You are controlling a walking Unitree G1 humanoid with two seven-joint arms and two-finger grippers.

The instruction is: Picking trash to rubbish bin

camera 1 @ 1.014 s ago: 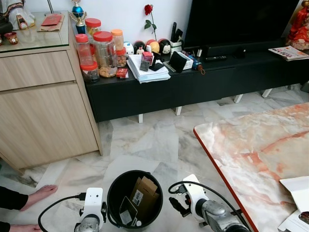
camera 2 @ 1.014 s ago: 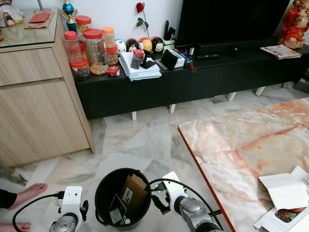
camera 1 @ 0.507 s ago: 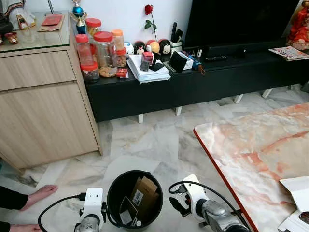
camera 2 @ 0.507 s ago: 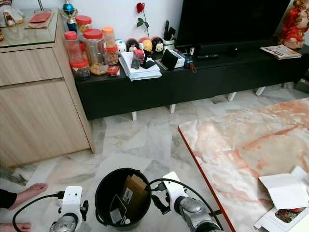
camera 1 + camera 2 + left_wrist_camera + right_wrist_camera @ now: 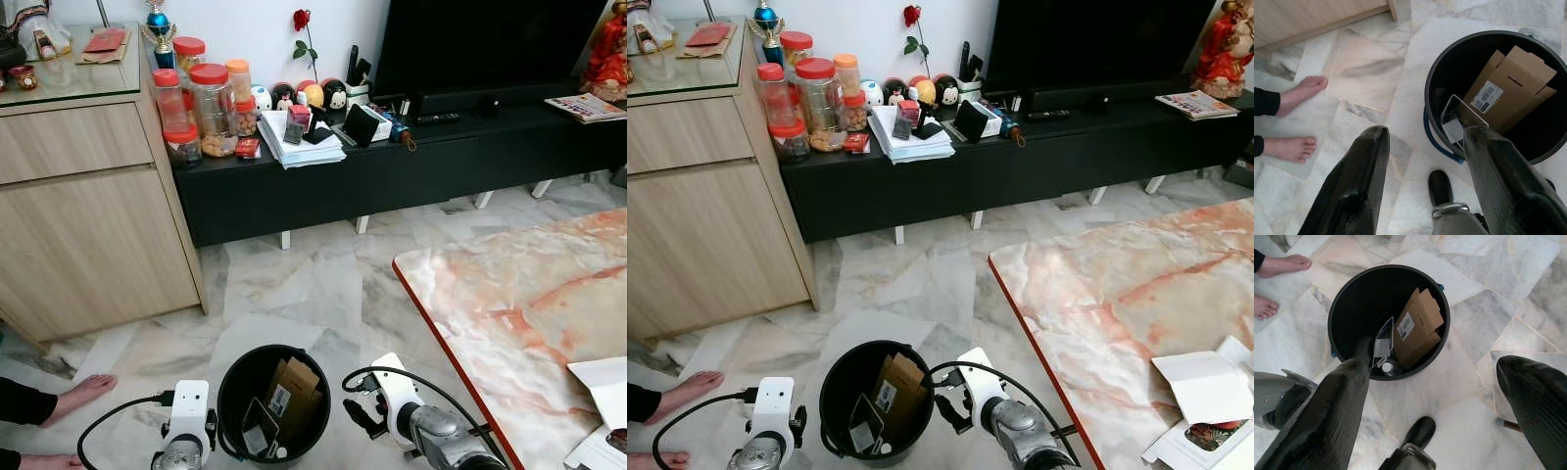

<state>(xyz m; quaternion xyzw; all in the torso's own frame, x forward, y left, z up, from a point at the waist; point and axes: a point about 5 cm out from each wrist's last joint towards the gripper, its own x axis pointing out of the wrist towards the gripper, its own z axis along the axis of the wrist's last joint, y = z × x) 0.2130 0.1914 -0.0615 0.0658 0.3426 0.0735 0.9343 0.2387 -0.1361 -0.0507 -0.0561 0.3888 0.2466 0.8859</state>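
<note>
Round black plastic rubbish bin (image 5: 257, 377) stands on the glossy grey-veined marble floor (image 5: 313, 284), near the robot, between both arms. Inside: a folded brown cardboard box (image 5: 1418, 325) with a white barcode label, a clear flat plastic piece (image 5: 1384, 340), and a small white cap. Left gripper (image 5: 1422, 161) hangs low left of the bin, fingers spread wide, holding nothing. Right gripper (image 5: 1440, 382) hangs right of the bin, fingers wide apart, empty. Pink-veined marble table (image 5: 509, 294) at right. A person's bare feet (image 5: 1300, 90) on the floor, far left.
</note>
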